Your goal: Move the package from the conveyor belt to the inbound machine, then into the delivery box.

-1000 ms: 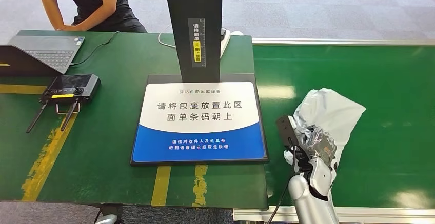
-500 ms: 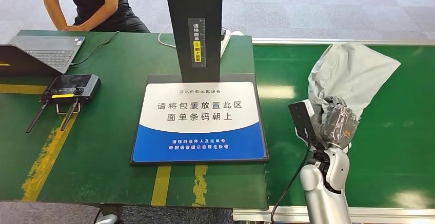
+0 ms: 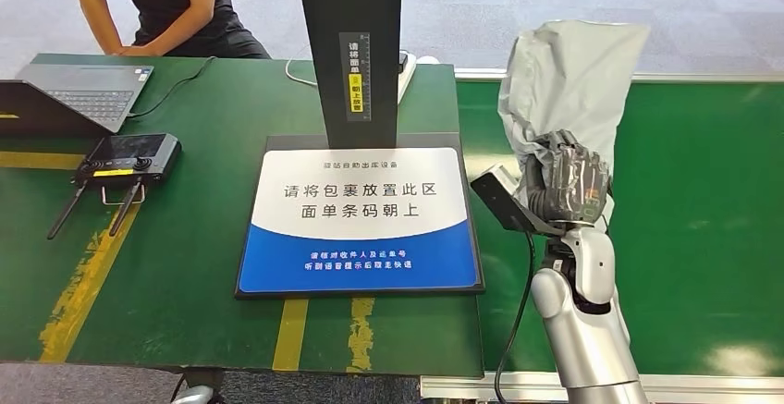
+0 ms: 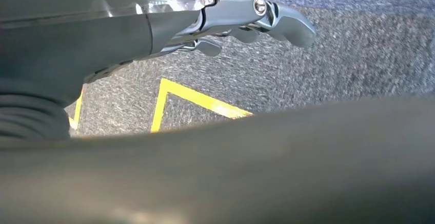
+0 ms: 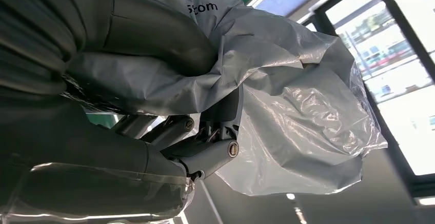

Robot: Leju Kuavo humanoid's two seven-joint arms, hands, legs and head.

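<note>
My right hand (image 3: 564,185) grips a grey plastic package (image 3: 566,80) and holds it up above the green conveyor belt (image 3: 703,201), its free end standing up over the hand. The right wrist view has the thumb and fingers (image 5: 205,152) clamped on the crumpled package (image 5: 287,106). The inbound machine's white and blue pad (image 3: 361,219) lies left of the hand under a black post (image 3: 353,43). My left hand (image 4: 256,19) hangs over grey carpet with its fingers loosely apart and holds nothing.
A person (image 3: 157,6) sits behind the green table (image 3: 185,265). A laptop (image 3: 79,94) and a black controller with antennas (image 3: 125,164) lie at the table's left. A white power strip (image 3: 407,67) sits behind the post.
My right hand has lifted the package off the belt, raised it and swung it left toward the pad. The package now stands upright above the hand.
</note>
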